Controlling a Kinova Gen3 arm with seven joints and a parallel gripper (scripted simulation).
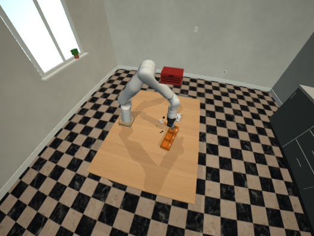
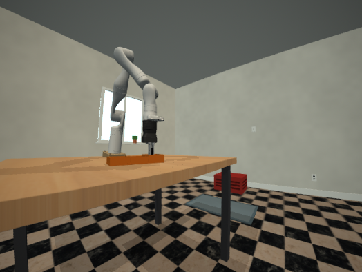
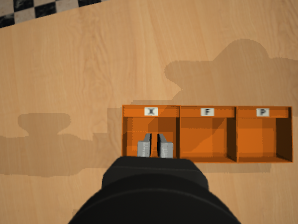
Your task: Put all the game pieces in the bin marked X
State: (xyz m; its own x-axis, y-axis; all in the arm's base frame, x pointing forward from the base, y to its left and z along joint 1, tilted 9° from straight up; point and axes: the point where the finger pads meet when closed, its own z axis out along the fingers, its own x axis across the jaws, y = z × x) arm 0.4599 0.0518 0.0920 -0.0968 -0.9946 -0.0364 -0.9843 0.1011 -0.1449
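The bin marked X (image 3: 134, 131) (image 1: 176, 130) is the end compartment of an orange three-part tray. My gripper (image 3: 154, 141) (image 1: 172, 127) (image 2: 151, 152) points down over bin X, with a narrow gap between its fingers. Orange bin shows through that gap and no thing is seen in it. No piece shows in the visible part of bin X; the fingers and gripper body hide the rest. Beside the tray lie small things: a black one (image 1: 163, 117), a white one (image 1: 160, 121), orange ones (image 1: 165, 123), and a dark long one (image 1: 162, 132). They are too small to identify.
Bins F (image 3: 200, 137) and P (image 3: 255, 137) adjoin bin X in one row and look empty. Their low orange walls (image 2: 126, 160) stand on the table (image 1: 144, 168). The arm's base (image 1: 126, 121) is at the table's left side. A red chest (image 1: 172, 76) stands on the floor beyond.
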